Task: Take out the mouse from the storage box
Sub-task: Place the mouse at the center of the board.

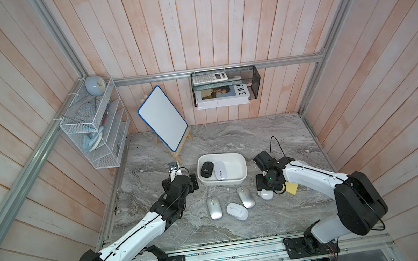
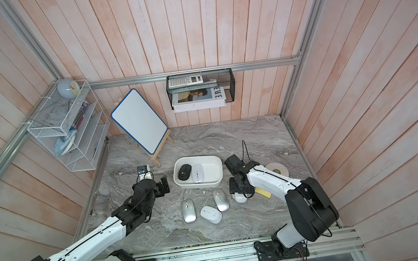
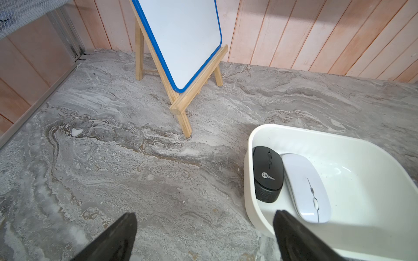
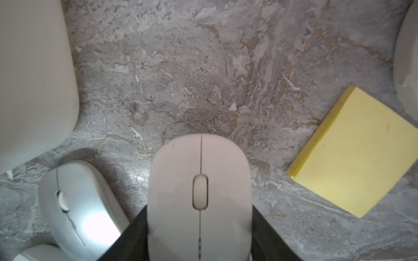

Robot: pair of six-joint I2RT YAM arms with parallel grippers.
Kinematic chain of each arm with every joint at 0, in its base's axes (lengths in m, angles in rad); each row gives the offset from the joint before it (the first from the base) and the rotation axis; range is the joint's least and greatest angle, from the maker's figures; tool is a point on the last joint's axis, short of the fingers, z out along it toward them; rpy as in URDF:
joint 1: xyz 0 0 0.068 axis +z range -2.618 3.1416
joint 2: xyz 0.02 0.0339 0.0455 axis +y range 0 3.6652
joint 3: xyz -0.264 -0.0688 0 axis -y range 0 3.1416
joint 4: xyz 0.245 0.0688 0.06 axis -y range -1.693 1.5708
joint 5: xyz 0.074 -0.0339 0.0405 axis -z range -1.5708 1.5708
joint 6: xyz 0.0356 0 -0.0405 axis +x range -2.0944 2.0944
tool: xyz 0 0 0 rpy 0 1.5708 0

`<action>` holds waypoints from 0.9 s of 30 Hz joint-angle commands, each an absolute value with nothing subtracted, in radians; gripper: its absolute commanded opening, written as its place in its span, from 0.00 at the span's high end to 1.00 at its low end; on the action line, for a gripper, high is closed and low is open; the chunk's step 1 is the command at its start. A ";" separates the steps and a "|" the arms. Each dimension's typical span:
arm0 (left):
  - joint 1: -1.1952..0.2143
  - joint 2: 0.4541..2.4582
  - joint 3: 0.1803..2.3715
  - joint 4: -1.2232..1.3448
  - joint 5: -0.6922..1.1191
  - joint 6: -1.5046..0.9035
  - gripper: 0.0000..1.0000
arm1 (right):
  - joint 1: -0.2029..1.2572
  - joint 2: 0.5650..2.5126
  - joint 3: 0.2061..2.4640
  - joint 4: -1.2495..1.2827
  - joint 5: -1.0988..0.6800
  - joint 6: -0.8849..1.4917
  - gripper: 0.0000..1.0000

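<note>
Left of centre, the left gripper (image 3: pixel 204 213) hangs wide open and empty beside the central storage box (image 1: pixel 225 182), which holds two mice: a black mouse (image 1: pixel 206 169) and a white mouse (image 1: pixel 220 170). Below it lie three loose mice (image 1: pixel 237 211). Rightward, the right gripper (image 4: pixel 199 214) pinches a pale mouse (image 4: pixel 200 162), mostly hidden under it in both top views. A yellow pad (image 1: pixel 292 188) is half covered.

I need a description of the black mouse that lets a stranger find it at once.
On the marble table stands a white storage box. Two mice lie side by side inside it. The black mouse is the only dark one; beside it lies the white mouse.
</note>
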State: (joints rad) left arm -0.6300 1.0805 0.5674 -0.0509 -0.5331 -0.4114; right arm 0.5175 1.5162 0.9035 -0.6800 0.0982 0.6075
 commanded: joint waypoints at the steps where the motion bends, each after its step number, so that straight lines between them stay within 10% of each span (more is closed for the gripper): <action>1: -0.626 1.081 0.560 -0.030 -0.545 -0.409 0.00 | 0.502 1.562 0.945 -0.649 0.076 0.591 0.51; 17: -0.625 1.145 0.593 -0.032 -0.472 -0.406 0.00 | 0.491 1.710 1.048 -0.634 0.069 0.545 0.50; 27: -0.631 1.207 0.786 -0.226 -0.401 -0.444 0.00 | 0.489 1.694 1.045 -0.623 0.089 0.505 0.31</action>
State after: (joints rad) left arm -0.6304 1.1778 0.7170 -0.1497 -0.4438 -0.4229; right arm 0.4946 1.7073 1.0264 -0.6231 0.0765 0.5320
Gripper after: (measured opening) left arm 0.996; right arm 0.683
